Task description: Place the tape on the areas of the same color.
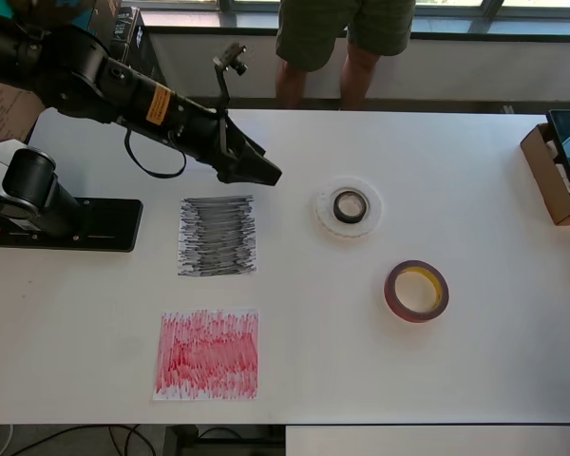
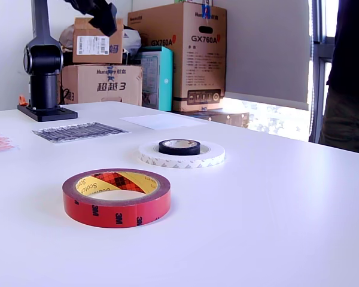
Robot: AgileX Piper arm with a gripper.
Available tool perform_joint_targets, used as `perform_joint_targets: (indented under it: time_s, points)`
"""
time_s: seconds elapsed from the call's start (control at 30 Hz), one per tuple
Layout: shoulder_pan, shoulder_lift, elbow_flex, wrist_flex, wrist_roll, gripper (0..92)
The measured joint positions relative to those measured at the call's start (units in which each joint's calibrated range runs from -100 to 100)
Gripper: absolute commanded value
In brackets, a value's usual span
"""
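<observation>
Resting flat on smooth tabletop (image 1: 475, 361): glossy red roll (image 1: 416, 291), small black roll (image 1: 351, 205) inside white ring (image 1: 325, 217); jaws' state unclear.

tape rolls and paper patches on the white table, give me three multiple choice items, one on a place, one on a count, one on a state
1. Where does the small black tape roll lie?
A. inside the wide flat white tape ring
B. on the black-scribbled paper patch
C. on the red-scribbled paper patch

2. How many tape rolls are on the white table?
A. two
B. three
C. four

3. What is the state of the red tape roll with the yellowish core?
A. held by the black gripper
B. stacked on the black roll
C. lying flat on the bare table, apart from every patch

Answers: 1 A, both views show the black roll in the white ring's hole. 2 B, black, white and red rolls are the only ones. 3 C, it lies alone, with the gripper far off near the black patch.
</observation>
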Motion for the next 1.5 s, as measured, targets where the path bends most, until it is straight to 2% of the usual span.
perform_joint_targets:
  time_s: [0.23, 0.5, 0.77, 0.9, 1.13, 1.3, 1.5]
  points:
    - [0.0, 8.7, -2.4, 0.7, -1.1, 83.1]
    - [0.3, 16.7, -13.5, 6.4, 3.5, 83.0]
    - [4.9, 26.1, -33.4, 22.9, 11.0, 83.0]
    - [5.8, 30.1, -42.9, 35.8, 14.1, 83.0]
    - [6.4, 35.1, -54.8, 52.2, 15.4, 83.0]
    - [5.1, 36.7, -58.7, 59.2, 12.9, 82.9]
    - [5.1, 41.8, -59.0, 61.7, 11.1, 82.9]
